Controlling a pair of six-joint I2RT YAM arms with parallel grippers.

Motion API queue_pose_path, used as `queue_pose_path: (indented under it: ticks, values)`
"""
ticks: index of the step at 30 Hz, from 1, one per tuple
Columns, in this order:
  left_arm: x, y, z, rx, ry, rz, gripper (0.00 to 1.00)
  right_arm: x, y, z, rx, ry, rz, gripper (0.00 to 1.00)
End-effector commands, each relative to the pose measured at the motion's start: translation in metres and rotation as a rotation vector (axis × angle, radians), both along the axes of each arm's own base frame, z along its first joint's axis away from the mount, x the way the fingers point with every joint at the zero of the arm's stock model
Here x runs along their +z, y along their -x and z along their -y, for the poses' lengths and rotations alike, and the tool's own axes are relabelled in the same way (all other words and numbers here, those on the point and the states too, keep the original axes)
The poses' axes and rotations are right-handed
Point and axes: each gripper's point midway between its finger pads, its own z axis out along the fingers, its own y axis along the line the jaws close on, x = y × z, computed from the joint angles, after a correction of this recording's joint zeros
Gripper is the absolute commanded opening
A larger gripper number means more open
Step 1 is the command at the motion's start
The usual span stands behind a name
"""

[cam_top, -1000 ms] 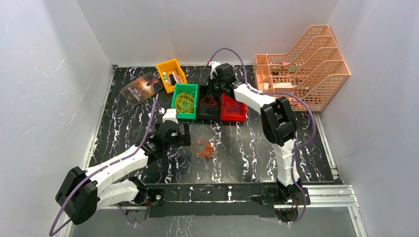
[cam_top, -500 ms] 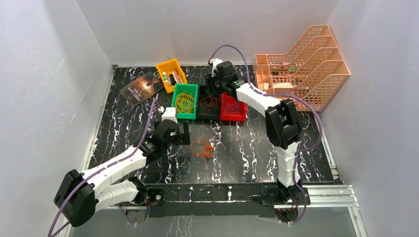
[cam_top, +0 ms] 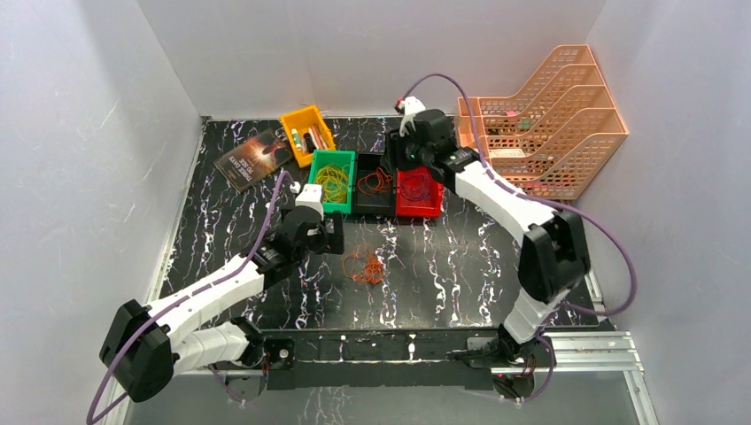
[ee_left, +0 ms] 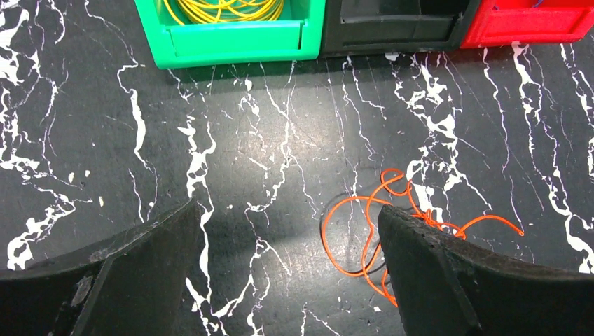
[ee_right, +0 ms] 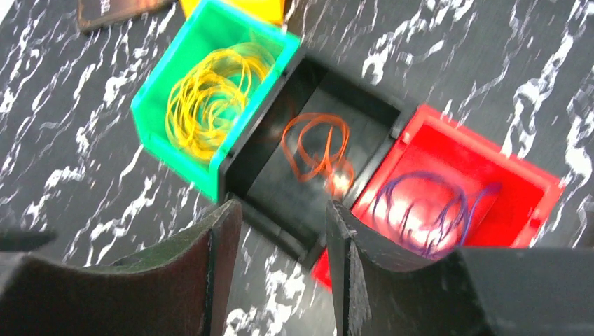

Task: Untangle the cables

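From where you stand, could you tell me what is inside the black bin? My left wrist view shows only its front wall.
Observer: The black bin holds a few orange loops.
Operator: Thank you. And the red one beside it, please?
Observer: The red bin holds purple loops.
Operator: Where is the other arm?
Observer: The right gripper hovers above the black and red bins, its jaws open with nothing between them.
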Motion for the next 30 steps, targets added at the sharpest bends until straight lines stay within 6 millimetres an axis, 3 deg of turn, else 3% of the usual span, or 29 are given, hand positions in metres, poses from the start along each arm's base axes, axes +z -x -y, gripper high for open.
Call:
queue_pose_path:
  ticks: [1,4,9,12,19,30]
  values:
    - [0.016,-0.004,0.003,-0.037,-0.011,0.040,0.98,0.004,0.052,0.009,-0.033,-0.143,-0.083,0.55]
    - [0.020,-0.004,0.011,-0.073,0.017,0.049,0.99,0.001,0.080,0.017,-0.126,-0.260,-0.069,0.56]
    - [0.024,-0.009,0.017,-0.076,0.028,0.060,0.98,-0.022,0.139,0.008,-0.177,-0.348,-0.044,0.58]
    - [0.026,-0.010,0.021,-0.091,0.037,0.057,0.98,-0.027,0.164,0.006,-0.190,-0.399,-0.002,0.63]
    - [0.026,-0.009,0.021,-0.090,0.040,0.057,0.98,-0.046,0.177,0.005,-0.193,-0.413,0.018,0.64]
    - [0.031,-0.010,0.023,-0.099,0.037,0.060,0.98,-0.075,0.194,-0.033,-0.089,-0.398,-0.069,0.64]
